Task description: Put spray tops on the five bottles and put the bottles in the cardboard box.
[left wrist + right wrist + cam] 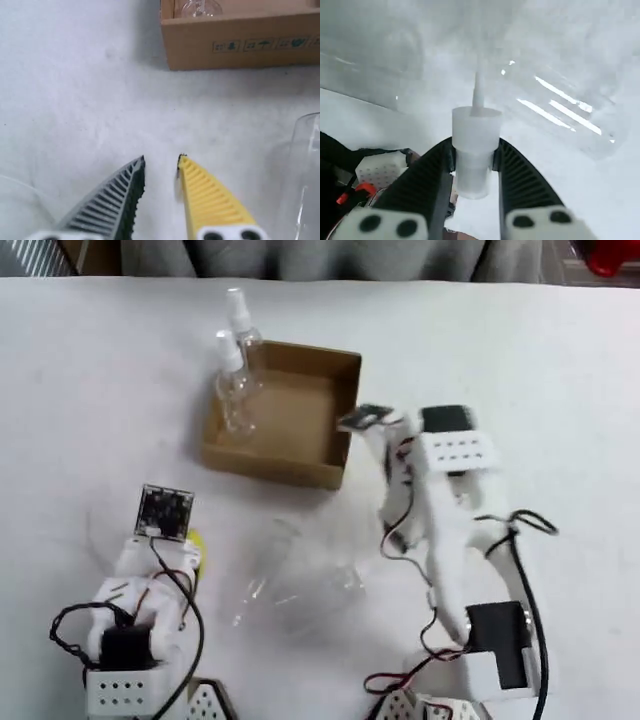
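Within right pincer (pixel 474 152), white translucent spray top (pixel 476 131)

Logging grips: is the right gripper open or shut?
Shut: the right gripper clamps a white spray top, pressing against both its sides.

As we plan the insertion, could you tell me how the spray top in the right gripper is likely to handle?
The spray top is small translucent plastic, so probably very light. Its smooth round collar sits between the right gripper's ribbed fingers, so it might twist or slip under side load. The thin tube looks likely to bend.
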Available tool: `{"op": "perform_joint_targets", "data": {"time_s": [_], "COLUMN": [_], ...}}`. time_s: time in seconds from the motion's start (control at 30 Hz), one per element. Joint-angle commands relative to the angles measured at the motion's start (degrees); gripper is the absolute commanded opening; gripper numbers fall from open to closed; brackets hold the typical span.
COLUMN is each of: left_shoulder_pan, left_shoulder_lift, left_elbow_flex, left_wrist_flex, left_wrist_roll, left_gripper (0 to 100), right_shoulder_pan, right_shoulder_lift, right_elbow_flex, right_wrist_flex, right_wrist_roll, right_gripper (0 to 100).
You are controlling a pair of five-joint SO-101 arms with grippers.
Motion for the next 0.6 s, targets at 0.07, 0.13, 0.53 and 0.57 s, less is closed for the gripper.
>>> {"op": "perform_joint_targets", "data": {"time_s": [0.07, 0.13, 0.53, 0.57], "left_shoulder_pan": [-0.3, -0.3, -0.4, -0.4], "left_shoulder_lift": [0.0, 0.0, 0.0, 0.0], "left_elbow_flex": [-0.2, -0.2, -0.2, -0.2], "left_wrist_flex": [-0.9, -0.9, -0.9, -0.9], "left_wrist_roll": [-1.0, -1.8, -1.9, -1.9], "left_gripper": [11, 11, 11, 11], "right_shoulder_pan": [9.4, 12.8, 34.9, 37.1], "right_shoulder_lift": [-8.7, -11.9, -21.9, -21.9], "right_elbow_flex": [-3.2, -2.5, 12.7, 13.1], "right_wrist_flex": [2.1, 2.1, 1.9, 1.9], "right_wrist_roll": [7.0, 9.1, 31.9, 34.1], "right_gripper": [1.6, 1.6, 1.6, 1.6]}}
